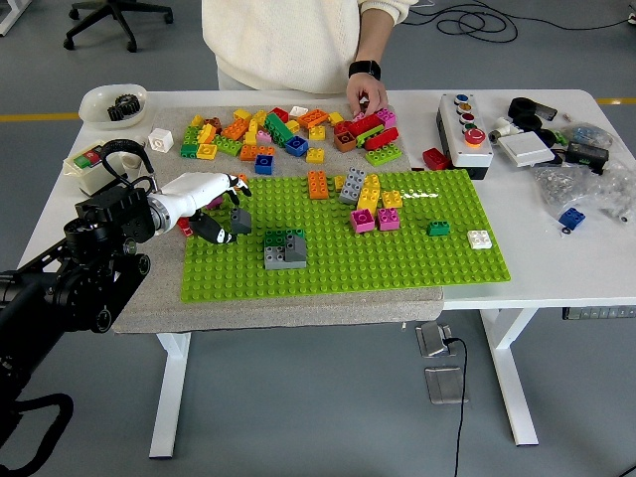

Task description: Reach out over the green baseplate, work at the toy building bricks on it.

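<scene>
Studded plastic baseplate (397, 253) (glossy bricks (284, 248))

Left hand (204, 199) fingers (227, 234) grip grey brick (239, 220) over baseplate (397, 253).

Bright, even overhead light, soft faint shadows under the table (556, 260), sharp focus, no visible glare.
</scene>
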